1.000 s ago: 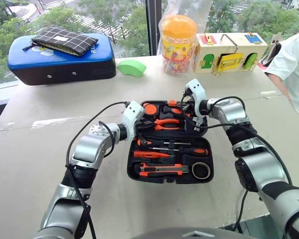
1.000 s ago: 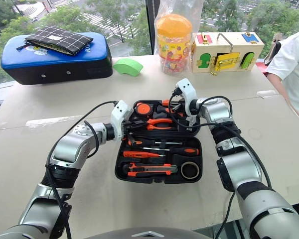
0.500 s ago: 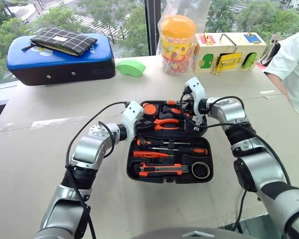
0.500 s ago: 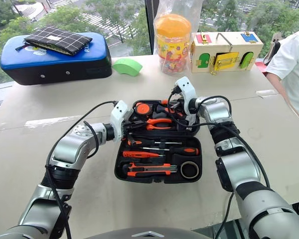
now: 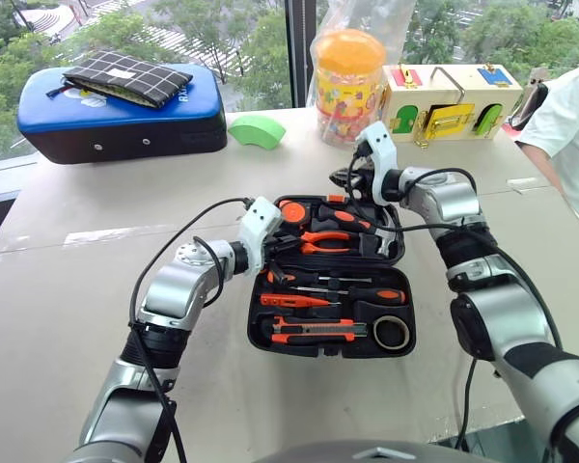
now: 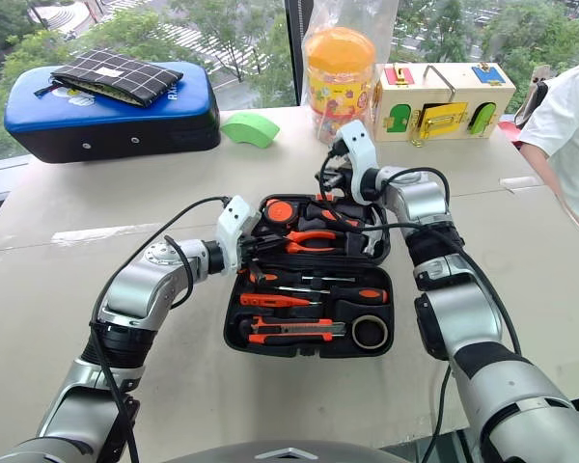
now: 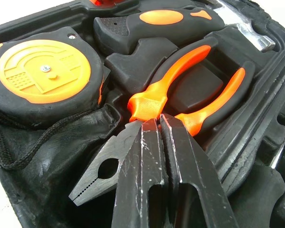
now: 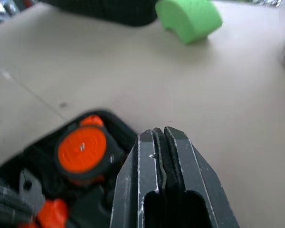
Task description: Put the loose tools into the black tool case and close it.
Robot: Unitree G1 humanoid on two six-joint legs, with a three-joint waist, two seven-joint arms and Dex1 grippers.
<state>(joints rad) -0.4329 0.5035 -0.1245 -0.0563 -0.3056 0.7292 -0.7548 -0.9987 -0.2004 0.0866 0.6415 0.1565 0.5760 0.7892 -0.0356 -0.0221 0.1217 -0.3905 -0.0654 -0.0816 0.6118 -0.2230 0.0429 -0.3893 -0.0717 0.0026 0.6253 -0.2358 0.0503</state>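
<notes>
The black tool case (image 5: 330, 275) lies open at the centre of the frame on the pale bench (image 5: 68, 318). In its near half, lowest in the frame, the orange-and-black utility knife (image 5: 316, 331) sits in its recess with the small pale tape roll (image 5: 391, 332) just to its right. Above them lie the two slim screwdrivers: one with an orange-black handle (image 5: 293, 300) and another (image 5: 352, 291) beside it.

The left gripper (image 7: 154, 124) reaches in from the left of the case, its fingers (image 7: 135, 166) pressed together and holding nothing, tips at the orange-handled pliers (image 7: 180, 99) in the far half. An orange tape measure (image 7: 42, 71) and the hammer (image 7: 171, 21) rest in the same half.

The right gripper (image 8: 160, 133) hovers over the far right rim of the case, its fingers likewise closed and empty.

Farther back, a green wedge (image 5: 256, 130) lies at upper centre, a larger blue-topped padded case (image 5: 121, 111) at upper left, an orange-lidded jar (image 5: 347, 85) and a wooden latch box (image 5: 449, 101) at upper right. A person's sleeve (image 5: 569, 125) shows at the right edge.
</notes>
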